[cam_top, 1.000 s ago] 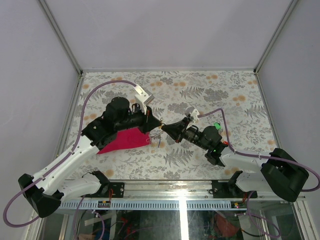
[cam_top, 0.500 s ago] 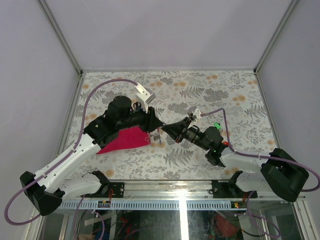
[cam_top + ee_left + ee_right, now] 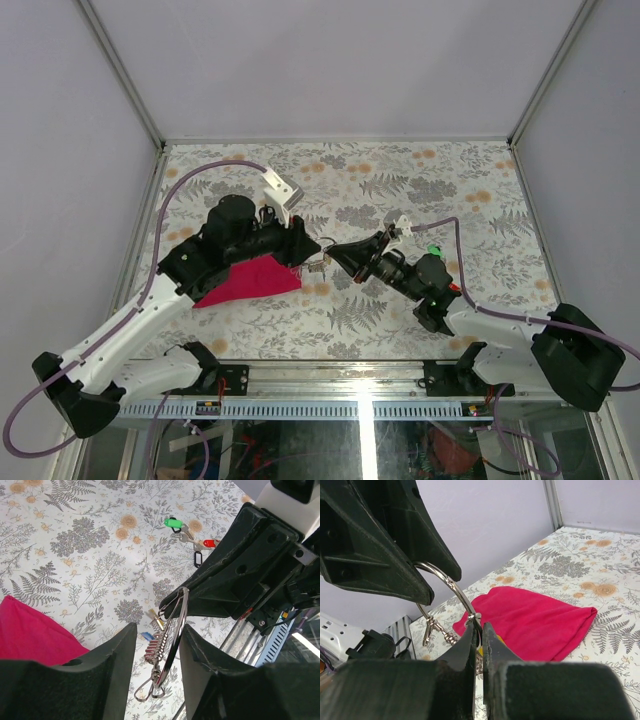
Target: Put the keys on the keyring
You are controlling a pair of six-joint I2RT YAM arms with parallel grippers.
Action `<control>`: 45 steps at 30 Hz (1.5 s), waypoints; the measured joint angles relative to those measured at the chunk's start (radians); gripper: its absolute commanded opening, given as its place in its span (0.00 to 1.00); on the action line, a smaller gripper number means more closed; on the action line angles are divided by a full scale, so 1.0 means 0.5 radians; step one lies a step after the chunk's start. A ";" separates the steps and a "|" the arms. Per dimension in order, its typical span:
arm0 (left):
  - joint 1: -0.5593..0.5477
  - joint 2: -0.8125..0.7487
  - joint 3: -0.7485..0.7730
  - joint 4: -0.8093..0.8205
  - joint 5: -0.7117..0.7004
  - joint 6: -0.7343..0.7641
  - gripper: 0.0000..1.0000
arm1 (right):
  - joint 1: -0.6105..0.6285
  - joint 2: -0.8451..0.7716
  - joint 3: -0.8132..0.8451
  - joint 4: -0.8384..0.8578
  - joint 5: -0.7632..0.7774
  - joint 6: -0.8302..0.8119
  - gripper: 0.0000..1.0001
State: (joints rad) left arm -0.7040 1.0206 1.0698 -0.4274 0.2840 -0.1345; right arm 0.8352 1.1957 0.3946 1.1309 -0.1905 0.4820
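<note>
The keyring (image 3: 172, 630), a silvery wire loop with a coiled spring and small clips, hangs above the table between the two grippers. My right gripper (image 3: 481, 626) is shut on the loop (image 3: 446, 583); its black body (image 3: 240, 575) fills the right of the left wrist view. My left gripper (image 3: 159, 627) is open, its fingers either side of the ring without clamping it. A yellow key (image 3: 155, 617) and a blue key (image 3: 146, 635) hang at the ring. A green key (image 3: 172, 523) and a red key (image 3: 210, 543) lie on the table beyond. In the top view the grippers (image 3: 312, 248) (image 3: 333, 258) meet mid-table.
A magenta cloth (image 3: 250, 278) lies on the flowered tabletop under the left arm, also in the right wrist view (image 3: 535, 622). A small black tag (image 3: 197, 558) lies near the red key. The table's metal rail (image 3: 140, 250) runs along the left side.
My left gripper has opened and let go of the keyring. The right gripper has kept its hold and shifted slightly away from the left arm.
</note>
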 measured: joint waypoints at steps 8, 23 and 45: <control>0.000 -0.009 0.000 -0.060 -0.005 0.040 0.00 | 0.000 -0.036 0.000 -0.056 0.037 0.039 0.04; -0.002 0.062 0.070 -0.216 -0.102 0.111 0.00 | -0.001 -0.615 -0.024 -0.867 0.169 -0.349 0.47; -0.053 0.508 0.204 -0.198 -0.152 0.096 0.00 | 0.000 -1.273 0.105 -2.081 0.846 -0.647 0.97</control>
State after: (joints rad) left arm -0.7303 1.2747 1.1721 -0.5262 0.2081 -0.0864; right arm 0.8352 0.5591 0.4473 0.0902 0.2325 0.1585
